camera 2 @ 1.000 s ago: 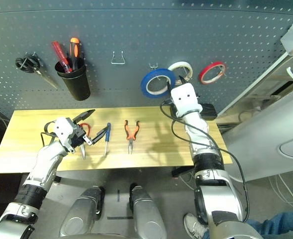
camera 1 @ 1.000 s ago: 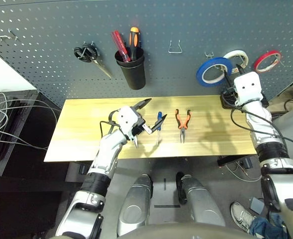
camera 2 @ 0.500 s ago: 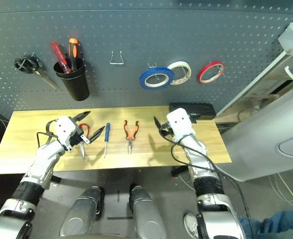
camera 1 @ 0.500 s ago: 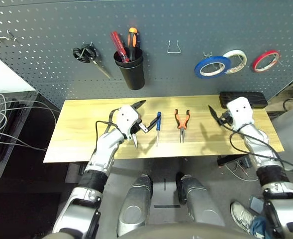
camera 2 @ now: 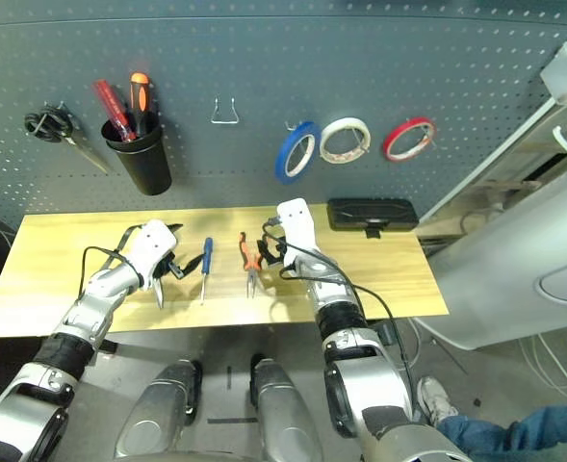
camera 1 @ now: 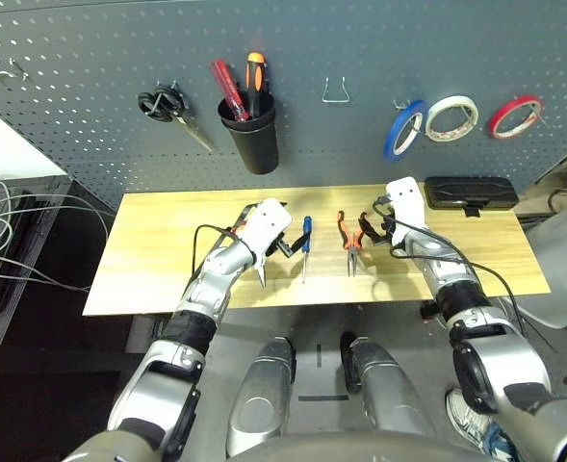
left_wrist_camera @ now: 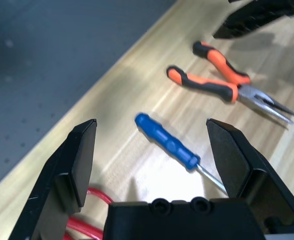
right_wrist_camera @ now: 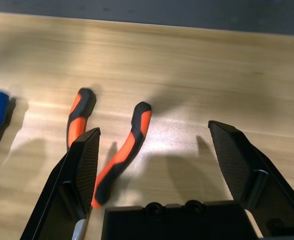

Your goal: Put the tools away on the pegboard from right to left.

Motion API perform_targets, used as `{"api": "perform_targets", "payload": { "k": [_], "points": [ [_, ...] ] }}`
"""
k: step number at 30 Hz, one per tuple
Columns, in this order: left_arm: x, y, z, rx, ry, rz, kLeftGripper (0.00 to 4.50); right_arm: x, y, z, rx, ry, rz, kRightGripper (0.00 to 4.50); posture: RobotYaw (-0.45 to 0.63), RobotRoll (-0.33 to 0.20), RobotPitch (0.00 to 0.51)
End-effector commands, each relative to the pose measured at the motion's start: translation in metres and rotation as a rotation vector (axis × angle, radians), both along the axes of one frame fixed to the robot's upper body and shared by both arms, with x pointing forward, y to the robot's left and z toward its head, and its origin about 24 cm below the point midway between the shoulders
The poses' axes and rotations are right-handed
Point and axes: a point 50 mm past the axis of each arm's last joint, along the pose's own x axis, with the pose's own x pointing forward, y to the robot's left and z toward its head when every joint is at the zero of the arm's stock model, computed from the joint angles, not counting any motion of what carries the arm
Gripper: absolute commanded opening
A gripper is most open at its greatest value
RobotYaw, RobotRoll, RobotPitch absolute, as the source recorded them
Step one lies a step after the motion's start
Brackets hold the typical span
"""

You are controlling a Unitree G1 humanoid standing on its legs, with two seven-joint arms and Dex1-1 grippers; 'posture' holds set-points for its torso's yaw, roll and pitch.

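Hanging on its pegboard [camera 1: 90, 87] hook, blue tape ring [camera 1: 402, 129] is stored; right pincer [camera 1: 373, 231], wide, hovers beside orange-and-black-handled needle-nose pliers [camera 1: 350, 237], probably next; left pincer [camera 1: 281, 243] wide.

Black-handled scissors [camera 1: 172, 108] are hung at the far left; white [camera 1: 452, 116] and red [camera 1: 514, 115] tape rolls at the right — a black box [camera 1: 471, 192] is laid on the wooden bench [camera 1: 148, 260].

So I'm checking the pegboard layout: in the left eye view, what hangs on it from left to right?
Black-handled scissors → black cup → empty metal hook → blue tape ring → white tape roll → red tape roll.
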Motion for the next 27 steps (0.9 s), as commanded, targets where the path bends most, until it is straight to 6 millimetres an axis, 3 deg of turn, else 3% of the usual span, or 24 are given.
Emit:
{"api": "perform_targets", "payload": {
  "k": [1, 13, 16, 24, 27],
  "points": [
    [-0.011, 0.0, -0.01, 0.026, 0.05, -0.028, 4.5, -0.005, -0.001, -0.014, 0.015, 0.095, -0.086, 4.48, 0.16, 0.0, 0.239],
    [-0.028, 0.002, -0.016, 0.017, 0.084, -0.034, 4.5, -0.007, 0.003, -0.023, -0.048, 0.204, -0.158, 4.48, 0.2, 0.0, 0.262],
    [-0.029, 0.001, -0.017, 0.011, 0.093, -0.031, 4.5, -0.007, 0.003, -0.023, -0.041, 0.228, -0.184, 3.86, 0.21, 0.0, 0.263],
    [-0.028, 0.004, -0.015, 0.008, 0.103, -0.019, 4.5, -0.006, 0.003, -0.022, -0.009, 0.26, -0.222, 1.08, 0.21, 0.0, 0.265],
    [-0.027, 0.006, -0.015, 0.008, 0.103, -0.011, 4.5, -0.004, 0.002, -0.019, -0.011, 0.256, -0.223, 0.25, 0.21, 0.0, 0.26]
  ]
}}
